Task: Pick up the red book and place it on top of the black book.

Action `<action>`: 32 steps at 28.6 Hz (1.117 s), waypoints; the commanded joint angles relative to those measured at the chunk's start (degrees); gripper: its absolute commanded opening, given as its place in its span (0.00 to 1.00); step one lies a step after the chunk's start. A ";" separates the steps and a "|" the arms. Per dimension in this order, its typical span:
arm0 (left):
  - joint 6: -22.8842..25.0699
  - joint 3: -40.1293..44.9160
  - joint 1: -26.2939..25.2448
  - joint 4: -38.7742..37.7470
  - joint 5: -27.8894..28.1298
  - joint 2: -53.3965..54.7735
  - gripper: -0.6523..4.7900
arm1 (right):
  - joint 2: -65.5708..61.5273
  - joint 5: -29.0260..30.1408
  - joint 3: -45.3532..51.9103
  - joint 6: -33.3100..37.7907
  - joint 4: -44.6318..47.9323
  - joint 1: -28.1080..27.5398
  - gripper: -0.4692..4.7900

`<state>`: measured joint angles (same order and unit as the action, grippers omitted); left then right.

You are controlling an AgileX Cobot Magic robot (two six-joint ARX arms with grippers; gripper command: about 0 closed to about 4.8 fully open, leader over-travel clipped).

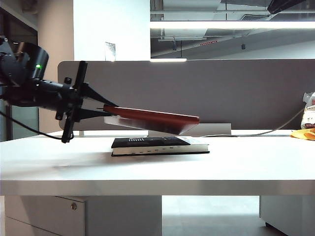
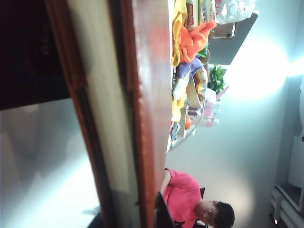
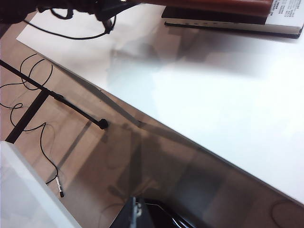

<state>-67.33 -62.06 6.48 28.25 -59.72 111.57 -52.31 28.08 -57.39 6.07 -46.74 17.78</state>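
While clamped by one edge in the left gripper (image 1: 106,111) at nine o'clock of the exterior view, hangs the thin dark red leather-like book (image 1: 152,118), tilted, far end sagging toward four o'clock, just above the thicker black book with white print (image 1: 157,145) on the white table (image 1: 147,169). Held edge-on, probably for sliding flat onto that cover. The right gripper is shut; parked off the table, holding nothing visible.

The white table (image 1: 246,167) carries the black book (image 1: 157,146) flat; yellow cloth (image 1: 302,133) at its far right edge.

Tilted red book (image 1: 152,118) above black book (image 1: 157,145)
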 commanded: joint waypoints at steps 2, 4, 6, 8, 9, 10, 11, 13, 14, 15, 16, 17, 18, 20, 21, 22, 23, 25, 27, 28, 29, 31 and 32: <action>0.90 -4.48 0.90 -0.11 -1.81 1.29 0.11 | 0.09 -0.13 -0.22 -0.28 -0.15 0.00 0.09; 1.33 -6.12 1.31 -1.88 -1.40 2.08 0.11 | 0.09 -0.11 -0.22 -0.28 -0.15 0.00 0.09; 1.38 -7.26 1.60 -2.97 -0.81 2.75 0.11 | 0.09 -0.13 -0.22 -0.28 -0.15 0.00 0.09; 1.36 -8.13 1.77 -3.23 -0.39 3.34 0.11 | 0.09 -0.13 -0.22 -0.28 -0.17 0.00 0.09; 1.36 -8.61 1.81 -3.61 -0.17 3.74 0.11 | 0.09 -0.11 -0.22 -0.26 -0.24 0.00 0.09; 1.36 -9.07 1.99 -4.15 -0.24 3.98 0.11 | 0.09 -0.11 -0.22 -0.26 -0.22 0.00 0.09; 1.38 -9.38 2.05 -4.55 0.17 4.22 0.11 | 0.09 -0.11 -0.22 -0.28 -0.22 0.00 0.09; 1.38 -10.03 2.16 -4.66 0.61 4.72 0.11 | 0.09 -0.11 -0.22 -0.28 -0.17 0.00 0.09; 1.38 -10.34 2.23 -4.68 0.81 5.03 0.11 | 0.09 -0.13 -0.22 -0.28 -0.17 0.00 0.09; 1.36 -10.88 2.23 -4.74 0.77 5.42 0.11 | 0.09 -0.11 -0.22 -0.26 -0.17 0.00 0.09; 1.33 -11.37 2.23 -5.22 0.81 5.75 0.11 | 0.09 -0.13 -0.22 -0.28 -0.20 0.00 0.09; 1.40 -12.02 2.23 -5.77 0.63 6.14 0.11 | 0.09 -0.13 -0.22 -0.28 -0.20 0.00 0.09; 1.36 -12.55 2.23 -6.45 0.85 6.49 0.11 | 0.09 -0.13 -0.22 -0.28 -0.17 0.00 0.09; 1.38 -13.09 2.23 -6.91 2.05 6.93 0.11 | 0.09 -0.11 -0.22 -0.28 -0.22 0.00 0.09; 1.38 -13.11 2.23 -6.91 2.27 7.04 0.11 | 0.09 -0.11 -0.22 -0.28 -0.22 0.00 0.09; 1.38 -13.14 2.23 -6.97 2.23 7.13 0.11 | 0.09 -0.11 -0.22 -0.28 -0.20 0.00 0.09; 2.32 -13.16 2.23 -8.00 2.75 7.23 0.11 | 0.09 -0.11 -0.22 -0.28 -0.17 0.00 0.09; 2.64 -13.18 2.23 -8.92 2.99 7.50 0.11 | 0.09 -0.11 -0.22 -0.28 -0.17 0.00 0.09; 3.08 -13.18 2.23 -9.42 3.13 7.87 0.11 | 0.09 -0.11 -0.22 -0.28 -0.15 0.00 0.09; 3.08 -13.18 2.23 -9.31 3.15 8.17 0.11 | 0.09 -0.11 -0.22 -0.28 -0.15 0.00 0.09; 3.10 -13.20 2.23 -9.35 3.17 8.28 0.11 | 0.09 -0.11 -0.22 -0.26 -0.20 0.00 0.09; 3.52 -13.22 2.21 -9.35 4.17 8.44 0.11 | 0.09 -0.09 -0.22 -0.11 -0.22 0.00 0.09; 3.65 -13.22 2.21 -9.33 4.94 8.44 0.11 | 0.09 -0.07 -0.22 -0.09 -0.20 0.00 0.09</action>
<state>-64.42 -74.89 8.73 17.30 -55.88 120.31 -52.31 28.03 -57.39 6.09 -47.48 17.74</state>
